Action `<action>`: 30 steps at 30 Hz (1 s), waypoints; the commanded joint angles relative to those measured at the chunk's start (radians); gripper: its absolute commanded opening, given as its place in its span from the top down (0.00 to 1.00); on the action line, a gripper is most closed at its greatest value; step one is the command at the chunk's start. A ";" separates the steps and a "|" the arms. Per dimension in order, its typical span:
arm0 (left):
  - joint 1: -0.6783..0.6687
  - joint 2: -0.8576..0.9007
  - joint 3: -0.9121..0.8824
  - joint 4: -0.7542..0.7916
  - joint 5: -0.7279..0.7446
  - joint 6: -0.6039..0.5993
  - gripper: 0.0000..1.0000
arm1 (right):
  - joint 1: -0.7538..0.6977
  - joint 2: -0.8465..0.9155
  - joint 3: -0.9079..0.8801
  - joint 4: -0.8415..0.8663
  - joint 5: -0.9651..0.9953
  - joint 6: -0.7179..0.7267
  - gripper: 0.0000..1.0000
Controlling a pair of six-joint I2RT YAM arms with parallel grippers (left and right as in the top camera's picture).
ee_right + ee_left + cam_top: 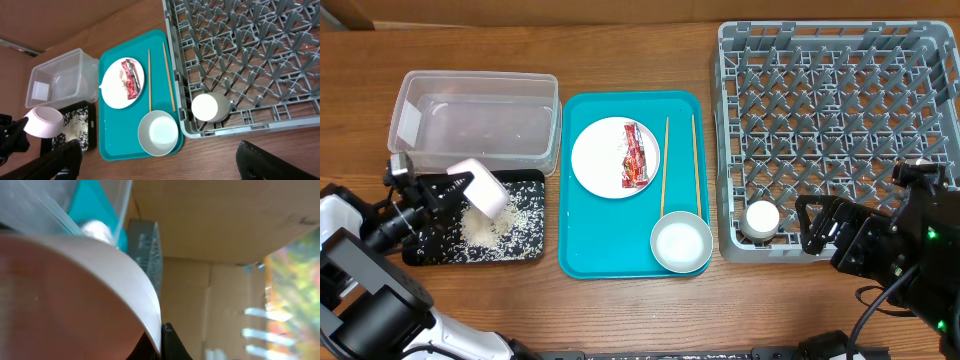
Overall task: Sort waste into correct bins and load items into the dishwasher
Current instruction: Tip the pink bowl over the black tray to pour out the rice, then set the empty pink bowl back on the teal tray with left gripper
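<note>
Overhead, left pincer [455, 190] clamping tilted pink bowl [483, 189] over black tray [525, 250], right pincer [820, 226] spread above rack [840, 100].

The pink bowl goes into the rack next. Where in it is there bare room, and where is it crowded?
The dish rack is bare everywhere behind and right of the white cup, which fills only its near-left corner, beside the teal tray.

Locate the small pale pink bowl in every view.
Overhead: small pale pink bowl, lower left, tilted above the flat black rectangular tray.
Left wrist: fills the lower left, close up.
Right wrist: lower left edge.
Shared landmark: the teal rectangular plastic tray.
</note>
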 commanded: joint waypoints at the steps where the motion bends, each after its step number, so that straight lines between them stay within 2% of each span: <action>1: -0.002 -0.003 0.006 -0.139 0.124 0.346 0.96 | -0.002 -0.001 -0.003 0.003 0.008 0.001 0.00; 2: -0.002 -0.002 0.006 -0.119 0.111 0.379 0.96 | -0.002 -0.001 -0.003 0.003 0.008 0.001 0.00; 4: -0.005 0.010 0.006 -0.131 0.089 0.228 0.96 | -0.002 -0.001 -0.003 0.003 0.007 0.001 0.00; 7: -0.015 -0.006 0.011 -0.134 0.066 0.331 0.96 | -0.002 -0.001 -0.003 -0.004 0.008 0.001 0.00; 9: -0.013 -0.003 0.011 -0.086 0.049 0.198 0.96 | -0.002 -0.001 -0.003 -0.005 0.007 0.001 0.00; 10: -0.015 -0.003 0.011 -0.106 0.050 0.169 0.96 | -0.002 -0.001 -0.003 -0.006 0.007 0.001 0.00; 12: -0.024 -0.011 0.012 -0.163 0.056 0.235 0.96 | -0.002 -0.001 -0.003 -0.008 0.008 0.001 0.00; 17: -0.084 -0.097 0.017 -0.163 -0.060 0.233 0.96 | -0.002 -0.001 -0.003 -0.007 0.008 0.001 0.00; 20: -0.153 -0.193 0.032 -0.156 -0.188 0.152 0.96 | -0.002 -0.001 -0.003 -0.007 0.008 0.001 0.00; 23: -0.254 -0.303 0.033 -0.057 -0.356 -0.076 0.96 | -0.002 -0.001 -0.003 -0.007 0.008 0.001 0.00; 24: -0.300 -0.341 0.032 -0.006 -0.446 -0.198 0.96 | -0.002 -0.001 -0.003 -0.006 0.008 0.001 0.00; 25: -0.357 -0.381 0.030 0.040 -0.538 -0.320 0.96 | -0.002 -0.001 -0.003 -0.004 0.008 0.001 0.00; 30: -0.696 -0.513 0.026 0.192 -0.972 -0.763 0.96 | -0.002 -0.001 -0.003 -0.004 0.008 0.001 0.00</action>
